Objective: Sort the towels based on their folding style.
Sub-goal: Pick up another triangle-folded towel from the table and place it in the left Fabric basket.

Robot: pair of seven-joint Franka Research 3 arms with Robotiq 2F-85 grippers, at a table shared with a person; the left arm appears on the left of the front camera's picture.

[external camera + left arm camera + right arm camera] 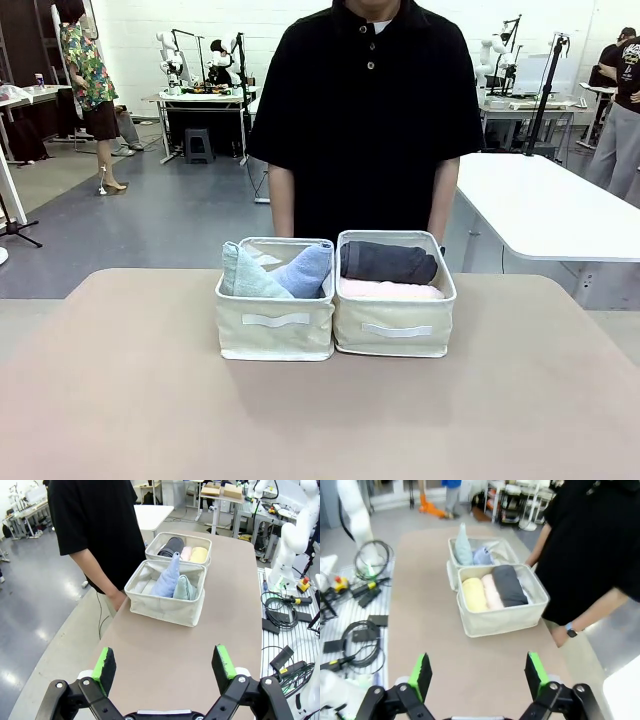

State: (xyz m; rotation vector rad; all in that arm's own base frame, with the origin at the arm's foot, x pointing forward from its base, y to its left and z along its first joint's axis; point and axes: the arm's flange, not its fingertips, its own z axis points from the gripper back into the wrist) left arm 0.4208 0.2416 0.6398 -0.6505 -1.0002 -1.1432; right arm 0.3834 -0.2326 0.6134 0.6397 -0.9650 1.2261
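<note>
Two cream fabric baskets stand side by side mid-table. The left basket (275,325) holds the pale teal cone towel (243,275) and the light blue cone towel (305,270). In the right basket (393,330) lie rolled towels: dark grey (388,262) and pink (385,289); the right wrist view also shows the yellow roll (474,594) and a bit of white towel (526,591) at the far wall. My left gripper (166,664) is open above bare table, well short of the baskets. My right gripper (478,672) is open too, nothing between its fingers.
A person in a black shirt (365,110) stands at the far edge right behind the baskets, arms down. Cables and boxes (280,625) lie on a metal bench off the table's side. Bare tabletop (320,420) stretches in front of the baskets.
</note>
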